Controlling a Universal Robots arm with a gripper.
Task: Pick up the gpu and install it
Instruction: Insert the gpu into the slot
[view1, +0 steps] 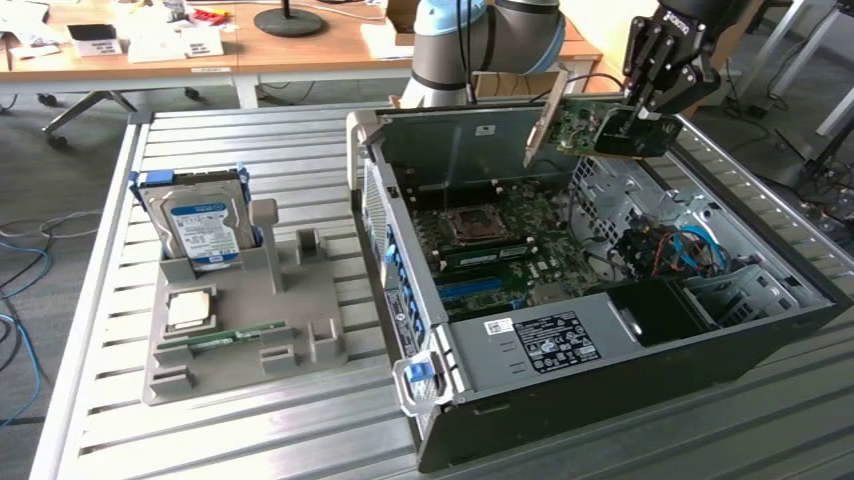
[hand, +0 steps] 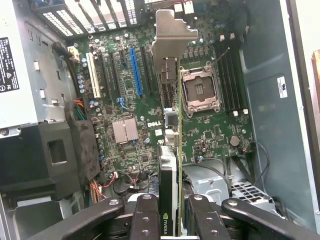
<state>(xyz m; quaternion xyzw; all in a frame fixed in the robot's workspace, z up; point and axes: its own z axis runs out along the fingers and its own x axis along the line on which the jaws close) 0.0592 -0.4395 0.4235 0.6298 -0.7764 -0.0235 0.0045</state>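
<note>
Claw (hand: 172, 220) pinching the gpu (hand: 167, 165) edge-on, up over the open case (view1: 747, 330), far on the exterior view's right. Looks light, stiff, fragile: best held by the board edges, off fan and contacts.

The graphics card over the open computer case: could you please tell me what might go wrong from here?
The gripper clamps the graphics card at one end only, so the card could tilt or slip. Its metal bracket hangs over the motherboard beside the open processor socket; a misjudged descent might strike the socket rather than meet a slot.
</note>
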